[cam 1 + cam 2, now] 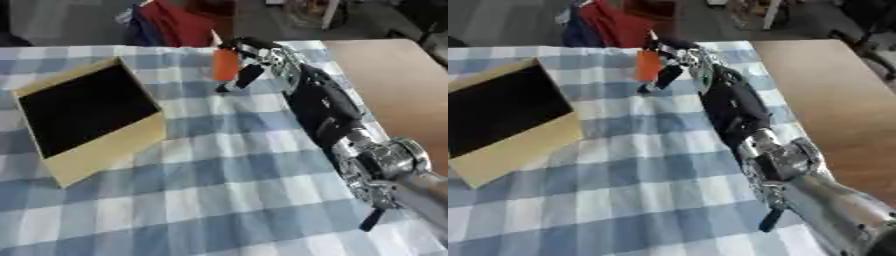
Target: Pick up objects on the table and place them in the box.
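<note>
My right hand [255, 56] reaches across the blue-and-white checked table [219, 200] toward its far edge. Its fingers are curled round a small orange object [225, 65], held upright on the cloth. The orange object [647, 65] stands to the right of the cardboard box [87, 117], which lies at the left with its dark opening facing up and tilted. The hand and the box are well apart. My left hand shows in neither view.
A bare wooden tabletop [394, 75] adjoins the checked cloth on the right. Red and blue fabric [175, 25] shows beyond the far edge. My right forearm [332, 115] runs diagonally over the cloth's right side.
</note>
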